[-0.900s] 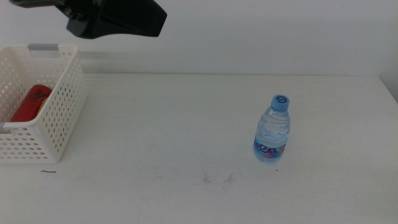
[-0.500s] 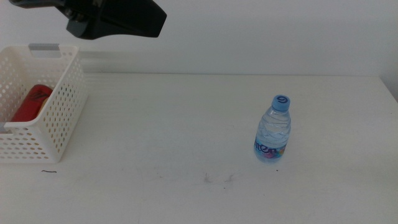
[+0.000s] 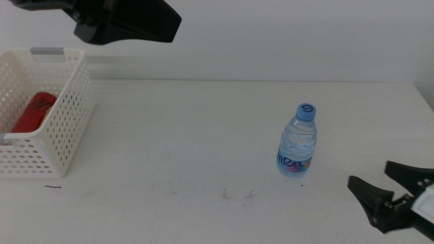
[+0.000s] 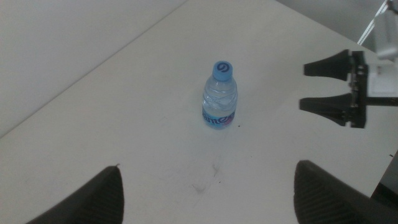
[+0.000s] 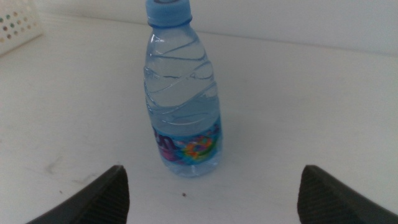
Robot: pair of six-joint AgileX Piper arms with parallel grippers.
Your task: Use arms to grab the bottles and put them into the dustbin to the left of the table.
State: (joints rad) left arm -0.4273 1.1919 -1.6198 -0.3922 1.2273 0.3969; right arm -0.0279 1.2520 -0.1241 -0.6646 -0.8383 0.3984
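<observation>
Right fingers spread apart near table edge, water bottle beside, left fingers apart (high above)

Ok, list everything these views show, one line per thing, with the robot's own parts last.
water bottle: one, clear with a blue cap and colourful label, upright on the table right of centre.
red can: one, red, lying inside the dustbin; partly hidden by the wall.
dustbin: one, white with perforated sides and a grey handle strip, at the table's left edge.
table: one, white, with faint dark scuffs near the front.
left gripper: one, black, jaws open, raised high above the table's left side near the dustbin.
right gripper: one, black with a white wrist housing, jaws open, low at the table's front right, pointing at the water bottle and apart from it.
</observation>
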